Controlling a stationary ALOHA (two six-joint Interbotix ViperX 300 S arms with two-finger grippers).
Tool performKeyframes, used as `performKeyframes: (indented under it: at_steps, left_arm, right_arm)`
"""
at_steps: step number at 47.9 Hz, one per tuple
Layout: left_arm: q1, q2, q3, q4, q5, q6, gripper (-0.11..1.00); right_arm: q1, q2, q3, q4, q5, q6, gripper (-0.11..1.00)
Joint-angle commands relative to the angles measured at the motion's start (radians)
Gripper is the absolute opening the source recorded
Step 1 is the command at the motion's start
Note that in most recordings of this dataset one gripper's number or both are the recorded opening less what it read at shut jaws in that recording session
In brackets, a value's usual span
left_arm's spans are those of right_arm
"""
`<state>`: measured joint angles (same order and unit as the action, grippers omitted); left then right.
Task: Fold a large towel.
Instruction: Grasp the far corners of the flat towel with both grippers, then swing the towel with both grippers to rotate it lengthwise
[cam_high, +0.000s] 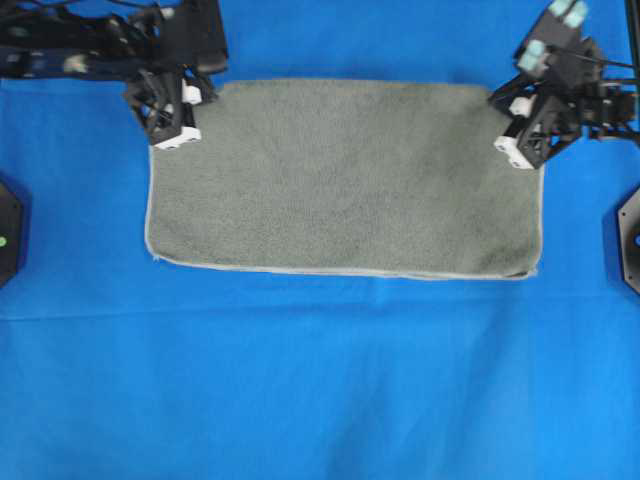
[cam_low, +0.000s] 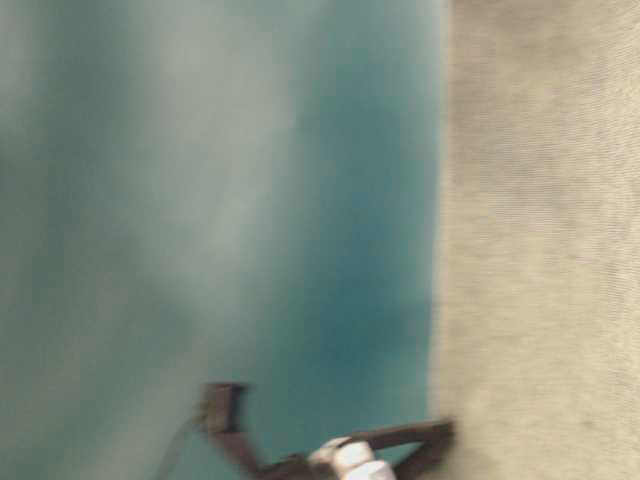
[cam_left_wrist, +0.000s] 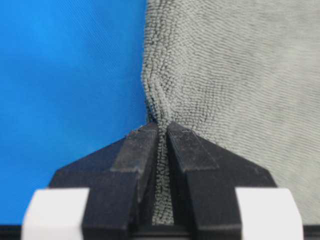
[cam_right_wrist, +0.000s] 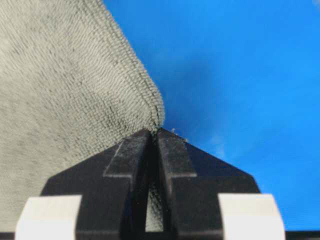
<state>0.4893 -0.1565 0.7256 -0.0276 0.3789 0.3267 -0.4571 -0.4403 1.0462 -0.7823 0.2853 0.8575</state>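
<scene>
The table-level view is smeared: the towel (cam_low: 540, 240) at 3 o'clock shows no hem, and a dark tool (cam_low: 330, 455), cut off at 6 o'clock, cannot be told left from right.

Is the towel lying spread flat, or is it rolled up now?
Spread flat: the towel lies as one open rectangle on the blue sheet.

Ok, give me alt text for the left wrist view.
The left gripper is shut on the edge of the grey-green towel, with a fold of cloth pinched between its black fingers. Blue sheet fills the left side.
</scene>
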Motion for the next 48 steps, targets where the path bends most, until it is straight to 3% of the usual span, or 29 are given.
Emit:
performKeyframes:
  at_steps: [1, 11, 16, 18, 24, 35, 48]
  left_arm:
    - [-0.028, -0.095, -0.026, 0.000, 0.041, -0.005, 0.03]
    - [-0.100, -0.255, -0.072, -0.002, 0.161, -0.018, 0.03]
    - [-0.120, -0.318, -0.075, -0.002, 0.169, -0.172, 0.03]
    - [-0.137, -0.333, -0.071, -0.012, 0.170, -0.187, 0.03]
    - [-0.276, -0.350, -0.078, -0.026, 0.161, -0.287, 0.03]
    - [-0.558, -0.295, -0.123, -0.006, 0.086, -0.508, 0.03]
    - [-0.772, -0.107, -0.288, -0.006, -0.026, -0.591, 0.03]
  right_arm:
    - [0.061, -0.112, -0.051, 0.018, 0.098, -0.002, 0.04]
    - [0.218, -0.293, -0.130, 0.043, 0.321, -0.003, 0.04]
    - [0.236, -0.319, -0.132, 0.046, 0.345, 0.006, 0.04]
    - [0.236, -0.314, -0.133, 0.046, 0.350, 0.009, 0.04]
    - [0.210, -0.264, -0.156, 0.037, 0.339, 0.009, 0.04]
    - [0.080, -0.129, -0.261, 0.008, 0.273, -0.002, 0.04]
    - [0.005, 0.006, -0.370, -0.008, 0.132, -0.028, 0.04]
